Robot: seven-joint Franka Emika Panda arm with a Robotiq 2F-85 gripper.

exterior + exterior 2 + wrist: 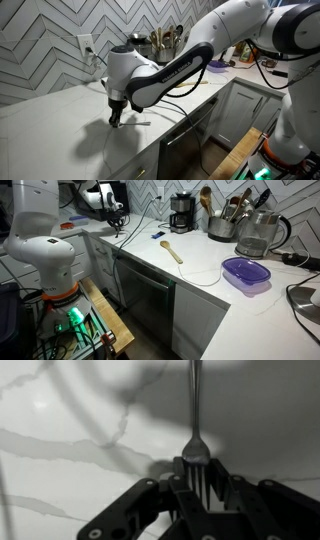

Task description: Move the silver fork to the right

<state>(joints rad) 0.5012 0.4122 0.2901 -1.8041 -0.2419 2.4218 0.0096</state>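
The gripper [197, 478] fingers are closing around the fork [196, 448] tines, low over the counter [60, 480], with the handle toward 12 o'clock. It should lift level, then carry toward 3 o'clock without tilting.

Countertop, white stone with grey veining [195, 265]. Standing or lying on it:
- tan wooden spoon [172, 251]
- purple lidded plastic container [245, 274]
- clear glass kettle [262, 235]
- black coffee maker [181, 213]
- metal utensil crock [221, 226]
- slender silver metal fork [195, 410], contact with the surface unclear
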